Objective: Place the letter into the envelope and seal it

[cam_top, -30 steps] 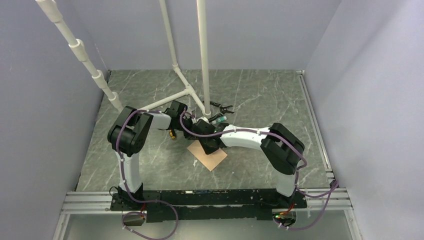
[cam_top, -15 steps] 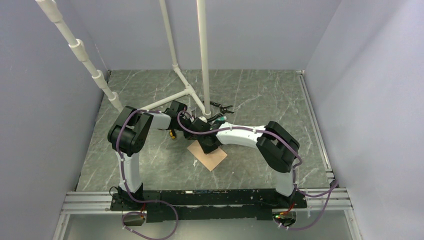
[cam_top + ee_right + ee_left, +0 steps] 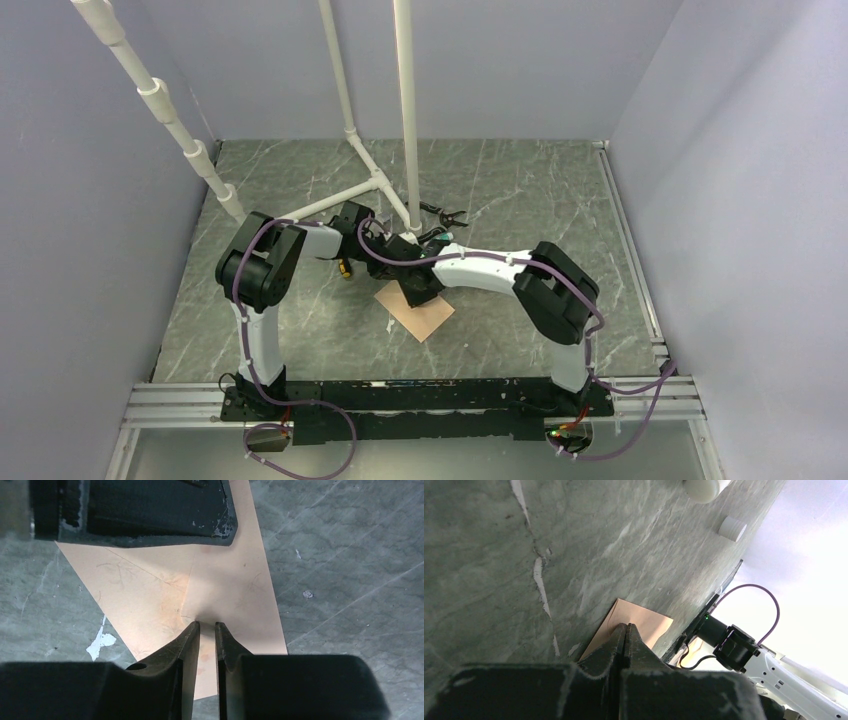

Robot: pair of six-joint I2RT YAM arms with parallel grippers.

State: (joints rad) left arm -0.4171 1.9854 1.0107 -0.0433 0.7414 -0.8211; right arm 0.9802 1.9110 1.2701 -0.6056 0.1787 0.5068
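Observation:
The peach envelope lies flat on the marble table, its triangular flap folded down over the body. The letter is not in view. My left gripper is shut with nothing between its jaws, and its tips rest on the envelope's far edge. In the right wrist view it lies as a black bar across the flap's fold. My right gripper is shut to a narrow slit. Its tips press down on the paper by the flap's point and grip nothing.
A white pipe frame stands just behind the grippers, with a small black clip-like object beside it. White chip marks dot the table near the envelope. Purple walls enclose the table.
The right arm's elbow has shifted slightly left and forward. Both grippers stay on the envelope, which has not moved.

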